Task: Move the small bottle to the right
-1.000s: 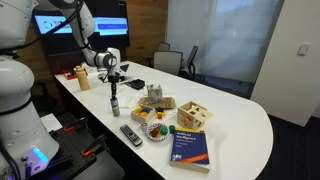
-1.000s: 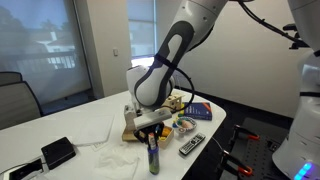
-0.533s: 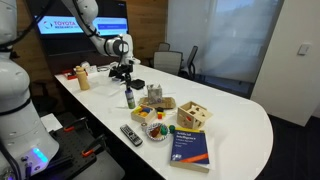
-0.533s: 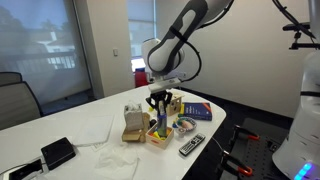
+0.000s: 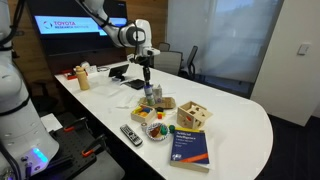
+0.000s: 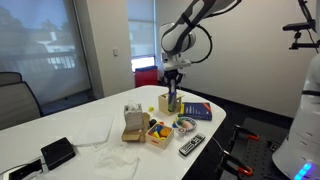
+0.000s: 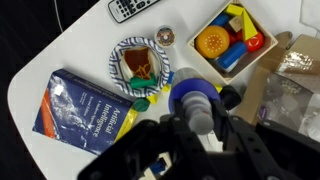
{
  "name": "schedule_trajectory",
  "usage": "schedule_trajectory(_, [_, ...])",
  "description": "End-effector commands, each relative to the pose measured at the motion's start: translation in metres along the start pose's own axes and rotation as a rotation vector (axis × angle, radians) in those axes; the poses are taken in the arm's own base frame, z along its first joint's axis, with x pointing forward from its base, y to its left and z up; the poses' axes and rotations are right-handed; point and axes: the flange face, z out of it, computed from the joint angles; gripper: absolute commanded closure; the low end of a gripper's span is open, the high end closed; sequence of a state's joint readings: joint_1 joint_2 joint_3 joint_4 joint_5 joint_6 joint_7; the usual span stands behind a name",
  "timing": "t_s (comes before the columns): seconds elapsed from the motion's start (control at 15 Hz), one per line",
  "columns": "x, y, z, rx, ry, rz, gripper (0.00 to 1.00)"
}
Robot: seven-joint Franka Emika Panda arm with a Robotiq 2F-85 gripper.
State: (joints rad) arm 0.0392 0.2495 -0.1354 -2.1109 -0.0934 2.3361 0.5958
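Note:
The small bottle (image 5: 147, 88) hangs upright in my gripper (image 5: 146, 70), lifted above the wooden toy boxes in the middle of the white table (image 5: 235, 125). It also shows in an exterior view (image 6: 173, 99) under the gripper (image 6: 173, 82). In the wrist view the bottle's top (image 7: 192, 103) sits between the two black fingers of the gripper (image 7: 195, 118), which are shut on it. Its lower part is hidden.
Below are a tray of coloured toys (image 7: 228, 40), a patterned bowl (image 7: 140, 66), a blue book (image 7: 85, 105) and a remote (image 7: 130, 8). A wooden block box (image 5: 193, 116) and a tan-orange container (image 5: 83, 79) stand on the table. A black device (image 6: 58, 152) lies near the table's far end.
The gripper has lifted the bottle off the table and carried it sideways, from near the table's edge to above the toy boxes. The arm has stretched out further.

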Motion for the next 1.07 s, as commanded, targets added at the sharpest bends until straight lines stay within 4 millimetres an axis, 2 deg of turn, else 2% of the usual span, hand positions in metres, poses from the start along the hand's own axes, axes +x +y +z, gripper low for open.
schedule_trajectory(0.0, [0.033, 0.012, 0.008, 0.003, 0.011, 0.008, 0.92])
schedule_trajectory(0.13, [0.048, 0.015, 0.019, 0.006, 0.018, 0.010, 0.92])
schedule_trajectory(0.47, [0.078, 0.005, 0.055, -0.011, 0.000, 0.012, 0.92])
schedule_trajectory(0.67, [0.092, -0.003, 0.080, -0.001, -0.022, 0.005, 0.92])
schedule_trajectory(1.0, [0.111, -0.001, 0.120, 0.045, -0.054, 0.003, 0.92])
